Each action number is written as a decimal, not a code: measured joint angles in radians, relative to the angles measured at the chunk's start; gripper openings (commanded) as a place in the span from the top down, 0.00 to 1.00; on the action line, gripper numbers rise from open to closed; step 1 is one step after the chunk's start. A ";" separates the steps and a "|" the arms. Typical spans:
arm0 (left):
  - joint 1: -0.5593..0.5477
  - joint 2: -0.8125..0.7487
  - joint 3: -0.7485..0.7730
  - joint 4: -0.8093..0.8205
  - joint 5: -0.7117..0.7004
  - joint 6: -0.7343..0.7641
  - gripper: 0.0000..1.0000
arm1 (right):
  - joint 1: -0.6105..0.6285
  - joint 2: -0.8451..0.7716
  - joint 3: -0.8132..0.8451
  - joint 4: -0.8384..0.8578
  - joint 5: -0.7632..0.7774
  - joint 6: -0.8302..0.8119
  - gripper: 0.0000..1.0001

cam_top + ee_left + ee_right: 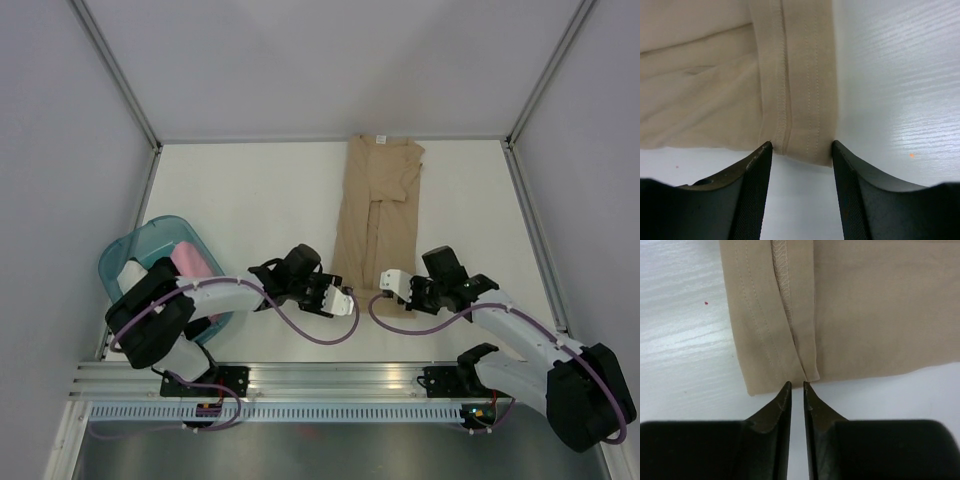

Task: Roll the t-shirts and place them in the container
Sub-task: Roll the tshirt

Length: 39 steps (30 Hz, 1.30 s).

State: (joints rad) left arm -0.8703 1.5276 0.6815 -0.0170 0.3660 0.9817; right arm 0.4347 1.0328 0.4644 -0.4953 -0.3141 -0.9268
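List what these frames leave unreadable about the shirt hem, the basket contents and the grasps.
- Top view: tan t-shirt near hem hidden behind the left gripper and right gripper.
- Wrist views: fingertips only at the hem's edge; contact unclear.
- Basket: pink roll and white roll partly covered by the left arm.

Tan t-shirt (373, 215) flat, sides folded inward; pink (192, 262), seemingly white (134, 273) rolls in basket.

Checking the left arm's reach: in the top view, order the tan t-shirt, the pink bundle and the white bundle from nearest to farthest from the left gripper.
1. Tan t-shirt, hem right beside the left gripper.
2. Pink bundle, in the basket to its left.
3. White bundle, farther left in the basket.
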 measured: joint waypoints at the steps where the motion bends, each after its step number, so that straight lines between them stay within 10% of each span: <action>1: 0.000 -0.023 0.000 -0.008 0.000 -0.013 0.42 | 0.000 -0.004 0.014 -0.020 0.003 -0.007 0.74; 11: -0.067 -0.282 -0.132 0.049 0.003 0.024 0.43 | 0.000 -0.063 0.085 -0.103 0.009 -0.084 0.67; 22: -0.102 -0.129 -0.179 0.133 -0.086 0.094 0.44 | 0.000 -0.069 0.064 -0.117 -0.015 -0.095 0.66; 39: -0.103 0.008 -0.106 0.216 -0.180 0.075 0.76 | 0.113 -0.009 -0.030 -0.071 -0.043 -0.064 0.54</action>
State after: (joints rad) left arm -0.9730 1.5360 0.5755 0.1986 0.1864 1.0565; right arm 0.5472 1.0237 0.4347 -0.5659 -0.3569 -0.9913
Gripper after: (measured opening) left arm 0.318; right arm 0.463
